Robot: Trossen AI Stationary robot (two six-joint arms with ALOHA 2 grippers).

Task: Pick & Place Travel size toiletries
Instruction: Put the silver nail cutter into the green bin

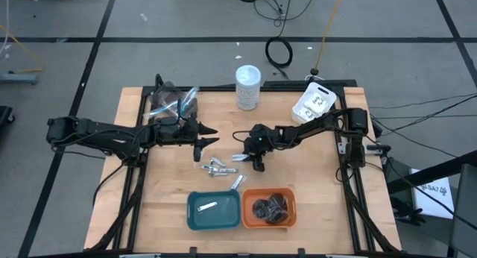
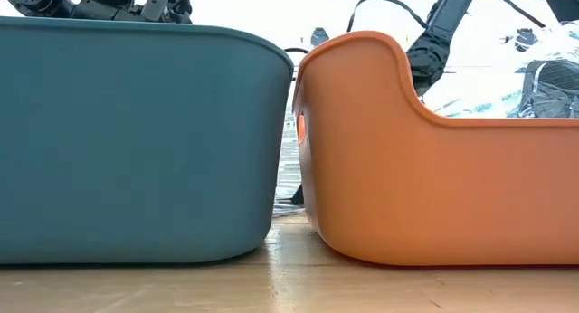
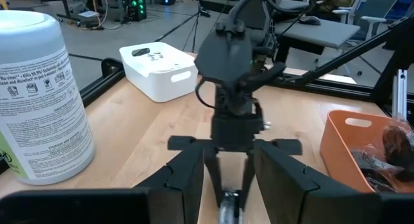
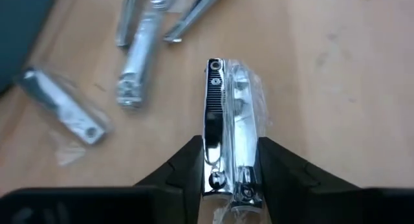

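Gripping a wrapped silver nail clipper [image 4: 223, 130] between its two dark fingers, the right gripper [image 1: 257, 159] hangs low over mid-table, just beside a loose cluster of silver toiletries [image 1: 218, 168] on the wood. The left gripper [image 1: 203, 139] hovers nearby — fingers spread, nothing between them. Toward the table's front edge, the teal tray [image 1: 214, 221] holds one silver piece and the orange tray [image 1: 269, 220] holds dark bundles [image 1: 270, 207].

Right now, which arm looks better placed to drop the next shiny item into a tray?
Right, probably. The right end effector already has its fingers around a wrapped nail clipper, near the teal tray. The left end effector hangs open, holding nothing.
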